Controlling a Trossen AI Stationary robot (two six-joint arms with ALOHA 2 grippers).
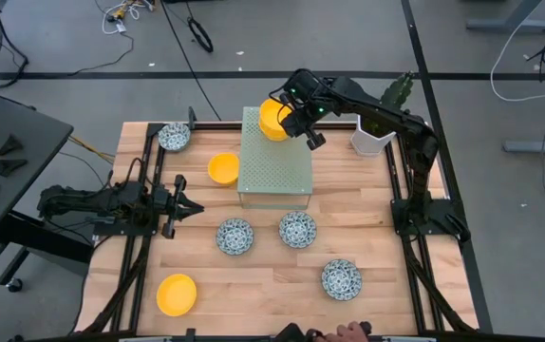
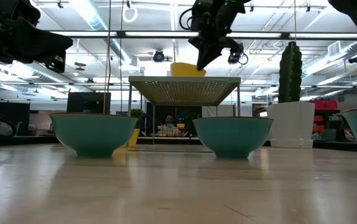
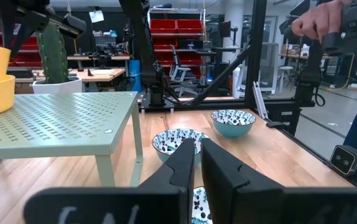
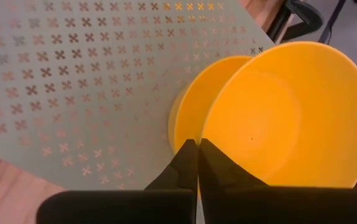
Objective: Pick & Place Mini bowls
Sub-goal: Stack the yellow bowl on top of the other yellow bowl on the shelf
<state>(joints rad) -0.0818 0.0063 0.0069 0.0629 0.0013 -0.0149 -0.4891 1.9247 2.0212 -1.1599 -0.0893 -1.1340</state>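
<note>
A pale green perforated stand (image 1: pixel 274 157) is in the middle of the table. At the middle of its far edge sits a yellow mini bowl (image 4: pixel 188 115). A second yellow mini bowl (image 4: pixel 290 112) is tilted over it, and my right gripper (image 4: pixel 198 155) is shut on that one. Two more yellow bowls (image 1: pixel 223 168) (image 1: pixel 177 293) and several blue-patterned bowls (image 1: pixel 235 236) (image 1: pixel 297 229) (image 1: pixel 342 278) (image 1: pixel 174 137) rest on the table. My left gripper (image 1: pixel 192 206) waits level at the left, shut and holding nothing. My right gripper pinches the rim (image 4: pixel 204 134) of the tilted yellow bowl, with one finger inside the bowl and one outside. The fingers slant down from the table's right. The bowl's open side faces the wrist view. It overlaps the bowl on the stand; I cannot tell whether the two touch.
A white cactus pot (image 1: pixel 372 138) is at the far right, beside the right arm. A person's hand (image 1: pixel 334 332) shows at the near edge. Bare wood lies at the near middle and between the patterned bowls.
</note>
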